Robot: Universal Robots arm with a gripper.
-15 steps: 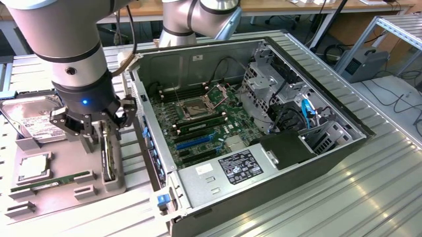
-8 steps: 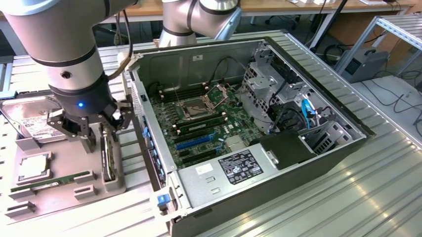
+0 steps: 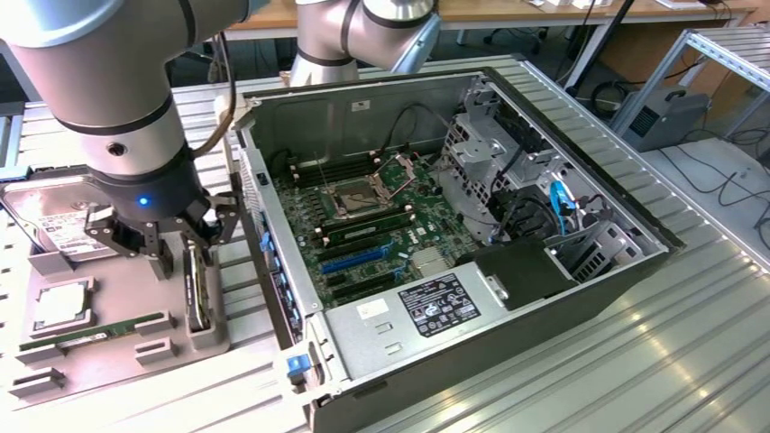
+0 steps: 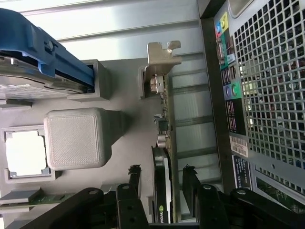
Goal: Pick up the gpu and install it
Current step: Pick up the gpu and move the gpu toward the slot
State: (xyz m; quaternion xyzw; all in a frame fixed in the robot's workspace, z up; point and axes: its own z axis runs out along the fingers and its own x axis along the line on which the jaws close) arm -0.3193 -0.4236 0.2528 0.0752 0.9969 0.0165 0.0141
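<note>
My end effector (image 4: 162, 174) is spread wide astride the gpu (image 4: 161, 202) standing on edge directly below; its long axis runs between my fingers (image 4: 136, 175).

A gray tray (image 3: 114, 361) on the ribbed metal table (image 3: 650, 361) carries a hard drive (image 3: 54, 225), a processor (image 3: 60, 307) and a green memory stick (image 3: 90, 332). Just beside it, on the exterior view's right, lies an open computer case (image 3: 361, 95) with its motherboard (image 3: 373, 225) exposed and blue cables (image 3: 560, 203) by the drive bays.
</note>
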